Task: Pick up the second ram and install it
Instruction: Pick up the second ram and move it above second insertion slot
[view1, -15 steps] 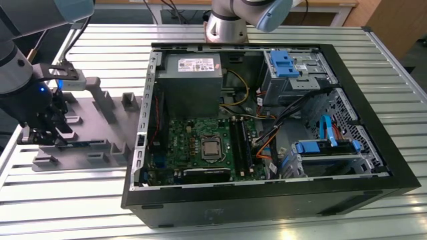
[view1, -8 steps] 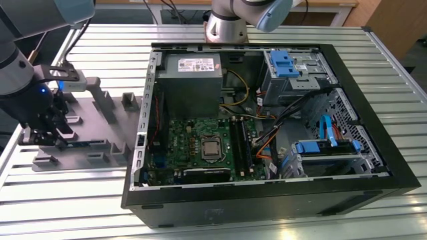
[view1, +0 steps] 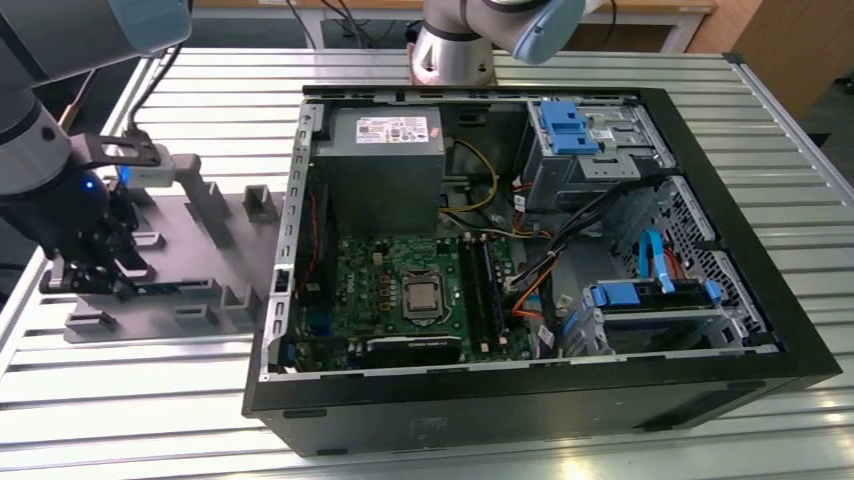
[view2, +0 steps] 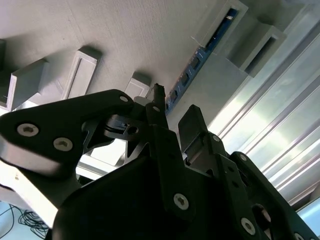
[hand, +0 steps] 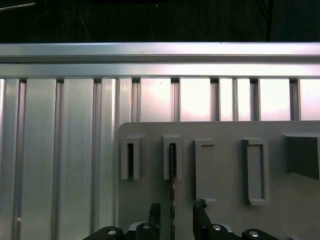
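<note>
The second ram, a long, narrow, flat blue-green circuit-board stick, stands on its edge in a slot of the pale grey moulded plastic tray. The tray lies on the ribbed aluminium table, at the exterior view's left of the open black computer case. In the second wrist view the stick shows a blue face with a row of small dark rectangular chips along it. One end is tucked between the tray's raised grey blocks and the other runs in beside the fingertips. In the first wrist view it is seen edge-on, a thin dark line coming out of one of the tray's upright slots. The black two-fingered gripper is down over the tray, just above the stick. Its fingers are parted narrowly, one on each side of the board, with a slim gap visible on both sides, so nothing is clamped. In the exterior view the gripper sits low at the tray's near corner, well apart from the case. Inside the case, the large green motherboard lies flat below the grey metal power-supply box.
</note>
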